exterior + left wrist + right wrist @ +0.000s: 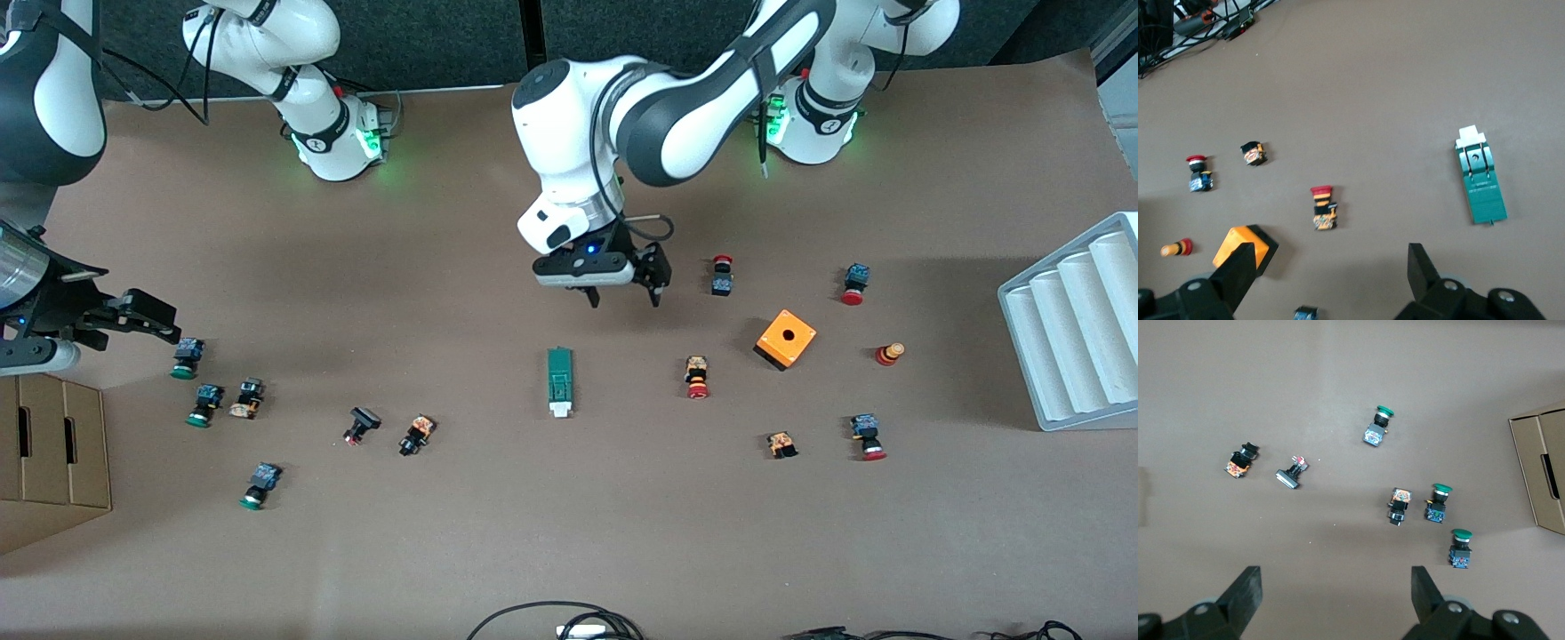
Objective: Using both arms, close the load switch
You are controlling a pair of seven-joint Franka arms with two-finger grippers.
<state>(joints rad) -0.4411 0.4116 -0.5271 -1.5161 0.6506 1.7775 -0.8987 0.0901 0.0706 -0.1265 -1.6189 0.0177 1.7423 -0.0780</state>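
Load switch (559,381) on bare table (569,533), buttons well apart, left tool (626,296) spread

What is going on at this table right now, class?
Two robot arms are set to close the load switch, a dark-green block lying untouched mid-table among scattered push buttons. The left hand hangs open above the table near it, holding nothing. The right hand is open too, at its own end, above the green-capped buttons.

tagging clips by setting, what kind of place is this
Probably a robotics lab bench set up for manipulation trials: two arms mounted at a paper-covered table, small push buttons scattered around a load switch, plus a cardboard box and a white rack at the ends.
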